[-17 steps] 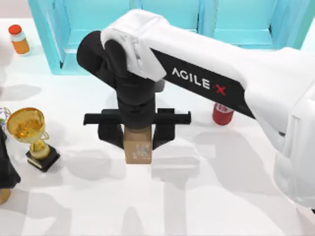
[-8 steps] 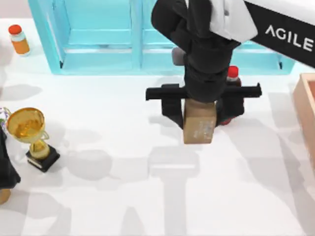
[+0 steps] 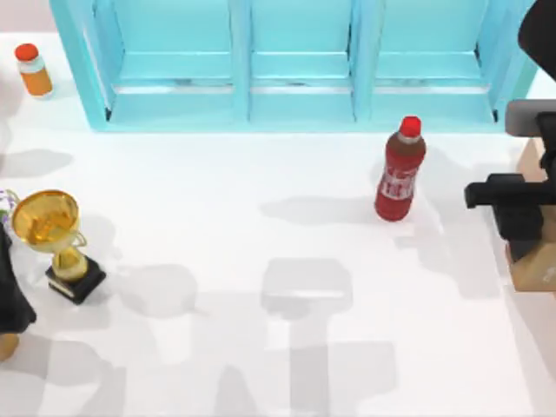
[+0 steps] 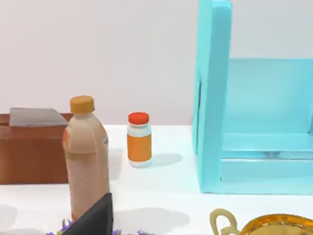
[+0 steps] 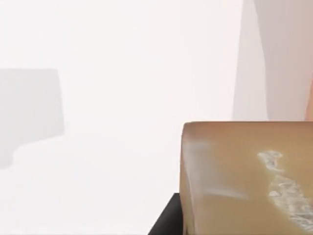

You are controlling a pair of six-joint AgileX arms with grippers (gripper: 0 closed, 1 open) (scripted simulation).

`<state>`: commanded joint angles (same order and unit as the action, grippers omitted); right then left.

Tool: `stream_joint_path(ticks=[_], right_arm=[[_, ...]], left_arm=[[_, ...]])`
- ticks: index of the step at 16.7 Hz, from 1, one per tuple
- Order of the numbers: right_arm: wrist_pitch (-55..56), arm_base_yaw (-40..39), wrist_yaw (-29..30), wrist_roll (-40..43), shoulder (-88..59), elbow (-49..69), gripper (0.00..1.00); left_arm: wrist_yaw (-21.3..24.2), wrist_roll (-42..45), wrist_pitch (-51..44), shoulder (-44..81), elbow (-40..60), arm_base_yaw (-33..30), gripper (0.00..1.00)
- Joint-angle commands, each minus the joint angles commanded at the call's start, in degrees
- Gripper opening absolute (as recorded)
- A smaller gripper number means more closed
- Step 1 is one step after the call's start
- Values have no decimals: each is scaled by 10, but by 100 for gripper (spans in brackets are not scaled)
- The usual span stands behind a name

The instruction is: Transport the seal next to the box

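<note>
Right claw [image 3: 543,233] at the desk's [image 3: 261,347] right edge, clenched on the seal [image 3: 534,269], right of the red bottle [image 3: 398,171]. Left claw state: cannot tell.

The right gripper [image 3: 532,228] has a matte black crossbar and blocky black fingers, with a grey part above. The left arm [image 3: 10,291] is black.

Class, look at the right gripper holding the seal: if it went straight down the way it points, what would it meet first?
Probably the bare white table: the right gripper points down with the seal clamped, though depth is unclear.
</note>
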<state>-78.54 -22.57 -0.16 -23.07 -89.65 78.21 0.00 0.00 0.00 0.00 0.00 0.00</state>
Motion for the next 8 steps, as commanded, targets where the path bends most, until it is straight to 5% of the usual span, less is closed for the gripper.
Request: stream_joint_path(ticks=[8], right_arm=[[-1, 32, 0, 33, 51, -53, 0]], left_arm=[[0, 0, 0, 0, 0, 0, 100]])
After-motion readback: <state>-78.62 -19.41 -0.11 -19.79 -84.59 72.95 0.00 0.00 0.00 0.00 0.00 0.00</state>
